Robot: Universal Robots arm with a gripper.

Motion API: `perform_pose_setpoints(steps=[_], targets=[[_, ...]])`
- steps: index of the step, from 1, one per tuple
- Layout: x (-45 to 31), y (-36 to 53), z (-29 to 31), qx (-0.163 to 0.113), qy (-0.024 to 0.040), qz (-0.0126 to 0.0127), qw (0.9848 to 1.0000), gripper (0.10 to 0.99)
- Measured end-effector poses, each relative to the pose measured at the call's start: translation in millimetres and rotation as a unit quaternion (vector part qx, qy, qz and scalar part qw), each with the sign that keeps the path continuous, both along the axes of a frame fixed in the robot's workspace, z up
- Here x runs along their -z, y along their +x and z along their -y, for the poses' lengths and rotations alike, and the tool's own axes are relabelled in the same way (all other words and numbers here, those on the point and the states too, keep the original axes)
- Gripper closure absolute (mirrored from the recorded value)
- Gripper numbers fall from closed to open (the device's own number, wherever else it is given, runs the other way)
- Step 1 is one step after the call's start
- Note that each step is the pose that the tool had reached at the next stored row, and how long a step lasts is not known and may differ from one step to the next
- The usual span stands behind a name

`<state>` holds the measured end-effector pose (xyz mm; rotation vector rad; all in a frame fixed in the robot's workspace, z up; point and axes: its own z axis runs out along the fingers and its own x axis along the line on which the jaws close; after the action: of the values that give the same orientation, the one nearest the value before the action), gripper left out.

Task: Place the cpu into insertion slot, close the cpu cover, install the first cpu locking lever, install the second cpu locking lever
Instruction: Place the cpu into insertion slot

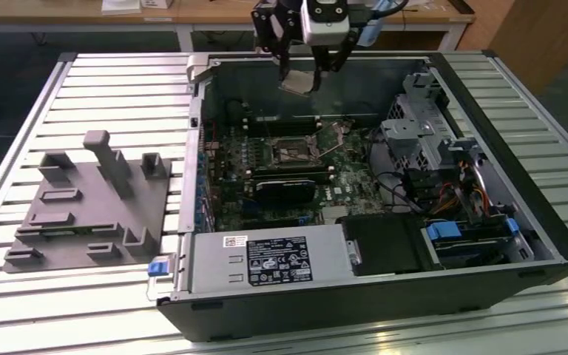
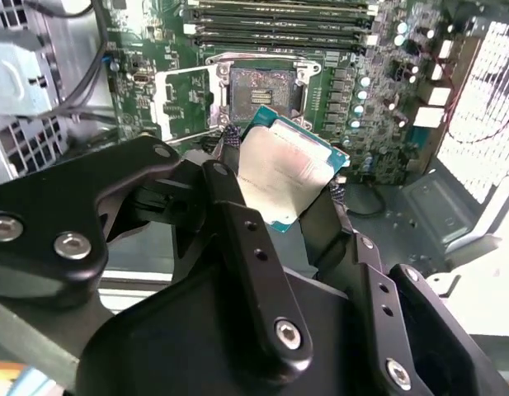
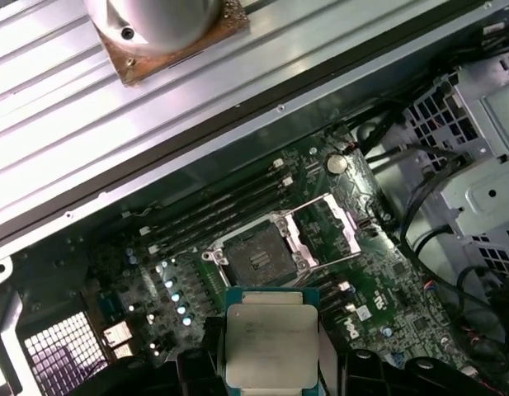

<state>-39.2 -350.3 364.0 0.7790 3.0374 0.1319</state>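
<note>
On the slatted table [image 1: 116, 89], the computer case [image 1: 363, 299] lies open. Your gripper [image 1: 301, 78] pinches the cpu [image 2: 287, 169] by its edges, probably sparing its contacts, above the bare insertion slot [image 3: 258, 256].

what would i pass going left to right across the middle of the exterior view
grey fixture block → computer case's left wall → insertion slot → silver drive cage → computer case's right wall
</note>
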Motion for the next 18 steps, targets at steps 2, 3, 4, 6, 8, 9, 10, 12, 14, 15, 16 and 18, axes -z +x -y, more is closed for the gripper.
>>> perform_pose_setpoints(steps=[2,3,4,6,8,9,10,12,14,15,16,18], targets=[[0.2,0.0,0.0,0.013,0.0,0.0,0.9999,0.549],[0.4,0.0,0.0,0.02,-0.0001,0.0,0.9998,0.549],[0.5,0.0,0.0,0.027,-0.0002,0.0,0.9996,0.549],[0.7,0.0,0.0,0.039,-0.0006,0.0,0.9993,0.549],[0.9,0.0,0.0,0.051,-0.001,0.0,0.9987,0.549],[1.0,0.0,0.0,0.058,-0.0012,0.0,0.9983,0.549],[1.1,0.0,0.0,0.064,-0.0014,0.0,0.9979,0.549],[1.3,0.0,0.0,0.076,-0.0018,0.0001,0.9971,0.549],[1.5,0.0,0.0,0.088,-0.0022,0.0001,0.9961,0.549],[1.6,0.0,0.0,0.094,-0.0025,0.0001,0.9956,0.549],[1.7,0.0,0.0,0.1,-0.0028,0.0001,0.9949,0.549],[1.9,0.0,0.0,0.113,-0.0034,0.0001,0.9936,0.549]])
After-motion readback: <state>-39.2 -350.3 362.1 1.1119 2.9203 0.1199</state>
